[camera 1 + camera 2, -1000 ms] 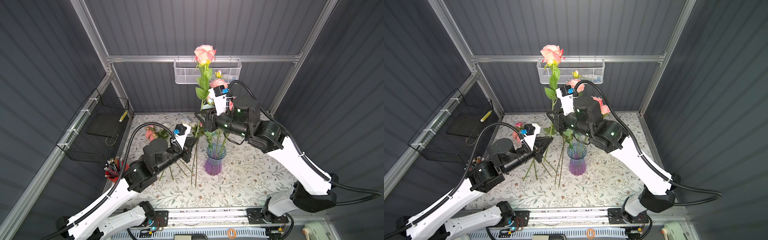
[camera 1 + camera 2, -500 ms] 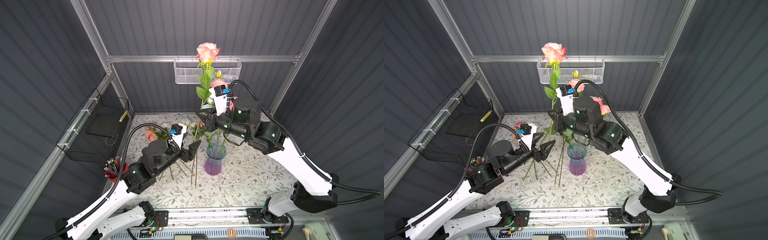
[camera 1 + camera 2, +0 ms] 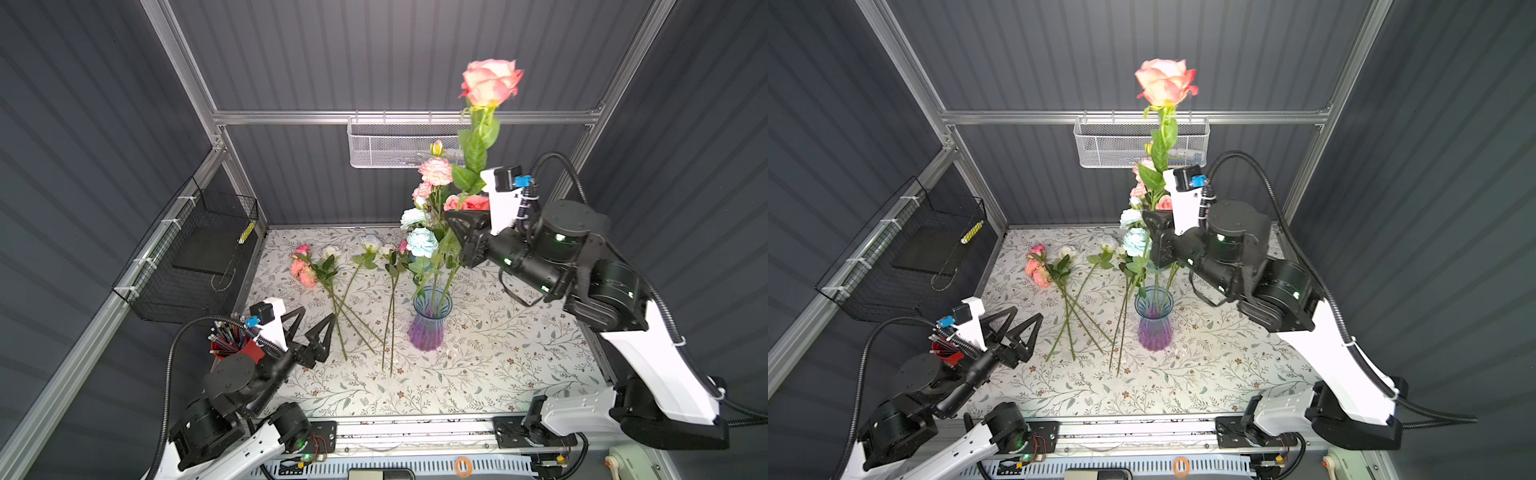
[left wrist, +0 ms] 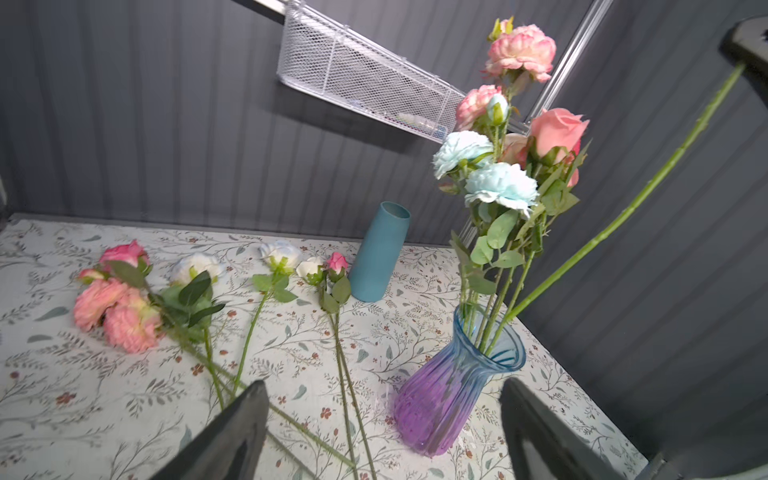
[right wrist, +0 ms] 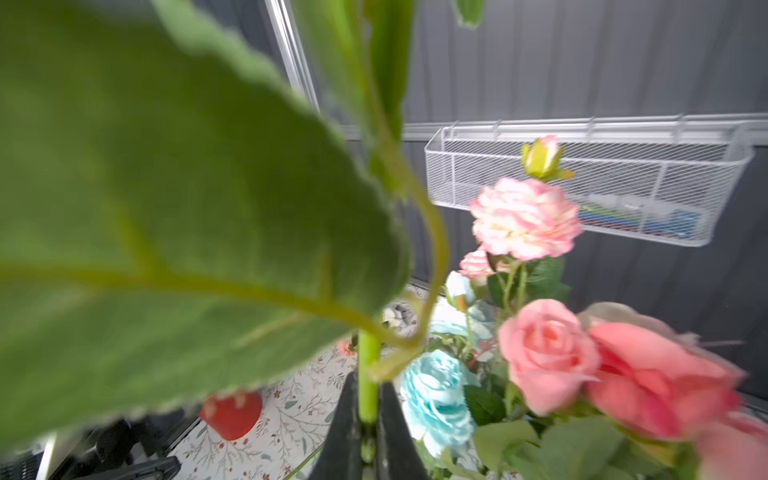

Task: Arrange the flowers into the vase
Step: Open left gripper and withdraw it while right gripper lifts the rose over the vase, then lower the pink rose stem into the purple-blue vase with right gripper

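While several blooms (image 3: 422,242) already stand in the vase (image 3: 430,324), we note the right gripper (image 5: 368,399) clamped on a tall coral rose (image 3: 490,83), its stem foot entering the vase mouth. Left gripper (image 3: 316,313) is spread wide and empty. Several loose flowers (image 3: 305,276) lie on the table left of the vase, pending.

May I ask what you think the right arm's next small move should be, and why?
Probably ease the tall coral rose down along its stem, deeper into the vase. The right gripper is shut on that stem, whose lower end reaches the vase mouth, and the bloom stands far above the other blooms. The left gripper is open, well aside.
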`<state>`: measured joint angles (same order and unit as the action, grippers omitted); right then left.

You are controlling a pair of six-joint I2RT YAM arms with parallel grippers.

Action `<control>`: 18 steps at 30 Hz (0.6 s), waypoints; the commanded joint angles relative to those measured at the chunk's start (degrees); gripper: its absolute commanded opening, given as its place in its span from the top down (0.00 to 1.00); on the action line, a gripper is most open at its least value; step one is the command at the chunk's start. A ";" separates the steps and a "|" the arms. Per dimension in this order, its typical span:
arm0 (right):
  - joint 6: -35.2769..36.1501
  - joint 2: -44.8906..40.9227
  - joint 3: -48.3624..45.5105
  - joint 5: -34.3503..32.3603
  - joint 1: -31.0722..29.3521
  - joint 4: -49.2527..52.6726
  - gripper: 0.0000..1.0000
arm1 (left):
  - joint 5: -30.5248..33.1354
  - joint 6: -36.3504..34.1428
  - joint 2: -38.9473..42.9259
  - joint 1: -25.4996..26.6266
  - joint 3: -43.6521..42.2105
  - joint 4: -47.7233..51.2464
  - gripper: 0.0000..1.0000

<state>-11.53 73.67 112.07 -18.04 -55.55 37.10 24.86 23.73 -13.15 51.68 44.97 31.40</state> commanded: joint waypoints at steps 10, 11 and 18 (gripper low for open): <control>3.02 2.77 -9.40 -7.78 -0.09 -0.26 0.95 | 1.02 2.89 -4.19 -0.07 -1.55 3.68 0.15; 2.03 3.01 -10.77 -6.72 -0.15 -1.11 0.95 | 0.98 3.20 -4.56 -0.04 -1.90 3.36 0.15; -3.98 0.74 -22.58 -7.80 -0.96 -6.56 0.94 | 0.74 3.97 -2.47 0.00 -5.95 -1.19 0.16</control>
<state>-12.21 77.32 92.12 -24.12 -55.99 34.81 25.91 26.70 -16.91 51.68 39.86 32.88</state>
